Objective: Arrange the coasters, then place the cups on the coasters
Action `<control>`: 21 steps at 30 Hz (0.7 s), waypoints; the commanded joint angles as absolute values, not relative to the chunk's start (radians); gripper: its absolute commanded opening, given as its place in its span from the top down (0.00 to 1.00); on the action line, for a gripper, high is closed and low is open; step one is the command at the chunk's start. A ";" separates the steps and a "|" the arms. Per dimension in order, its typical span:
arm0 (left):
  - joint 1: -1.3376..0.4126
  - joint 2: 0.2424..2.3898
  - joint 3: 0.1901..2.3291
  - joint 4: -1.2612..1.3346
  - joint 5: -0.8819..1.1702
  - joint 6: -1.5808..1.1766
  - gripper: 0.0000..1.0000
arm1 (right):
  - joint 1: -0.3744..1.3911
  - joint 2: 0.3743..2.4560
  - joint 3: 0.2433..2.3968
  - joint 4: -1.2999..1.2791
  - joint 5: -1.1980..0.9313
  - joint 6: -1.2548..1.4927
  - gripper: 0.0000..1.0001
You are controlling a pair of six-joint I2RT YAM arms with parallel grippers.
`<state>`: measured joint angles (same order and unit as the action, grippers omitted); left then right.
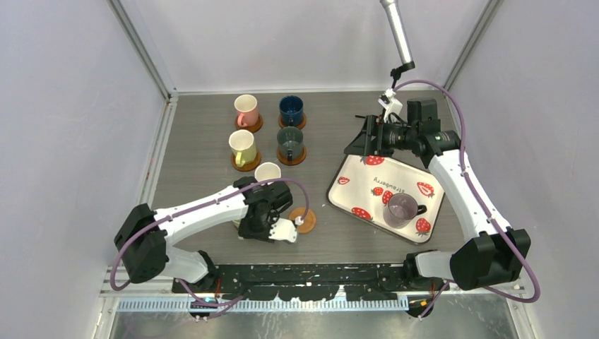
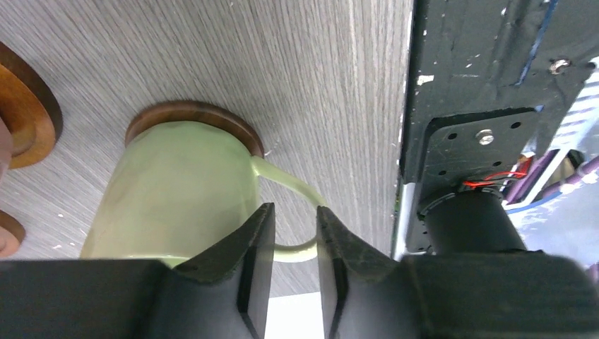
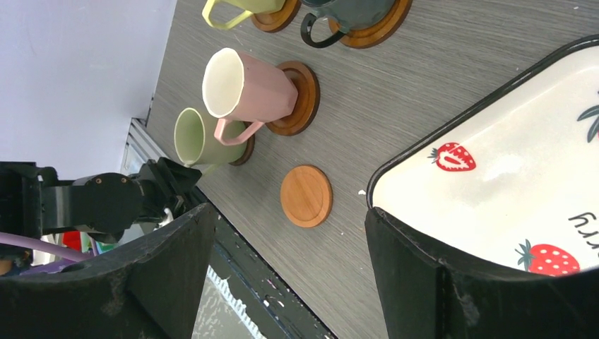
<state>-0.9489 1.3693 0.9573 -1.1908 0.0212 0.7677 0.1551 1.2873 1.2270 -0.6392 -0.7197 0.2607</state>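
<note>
Left gripper (image 2: 293, 212): jaws narrowly parted astride the handle (image 2: 289, 185) of the green cup (image 2: 176, 191), which stands on its dark coaster (image 2: 191, 111) (only the rim shows). Best practice: widen fully, then withdraw straight back without nudging the handle.

You see a white tray (image 1: 360, 185) with red strawberry prints on the right part of the grey wood-grain table (image 1: 205, 127). Plain white walls (image 1: 70, 106) stand around the table.
</note>
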 commanded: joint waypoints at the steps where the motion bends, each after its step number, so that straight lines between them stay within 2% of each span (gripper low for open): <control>1: -0.950 1.326 1.029 -1.251 0.078 0.757 0.64 | 0.151 1.302 1.309 -0.706 -0.691 0.199 0.18; 7: -0.948 1.288 1.140 -1.279 0.217 0.710 0.33 | 0.146 1.381 1.520 -1.044 -0.569 -0.121 0.18; 12: -0.940 1.263 1.170 -1.237 0.273 0.666 0.15 | 0.078 1.392 1.596 -1.264 -0.488 -0.365 0.17; 16: -0.931 1.262 1.172 -1.207 0.288 0.645 0.07 | -0.088 1.395 1.594 -1.423 -0.518 -0.633 0.17; 18: -0.925 1.267 1.175 -1.185 0.281 0.626 0.06 | -0.247 1.417 1.598 -1.557 -0.545 -0.839 0.17; 21: -0.924 1.264 1.174 -1.166 0.270 0.609 0.05 | -0.369 1.441 1.578 -1.667 -0.540 -1.017 0.18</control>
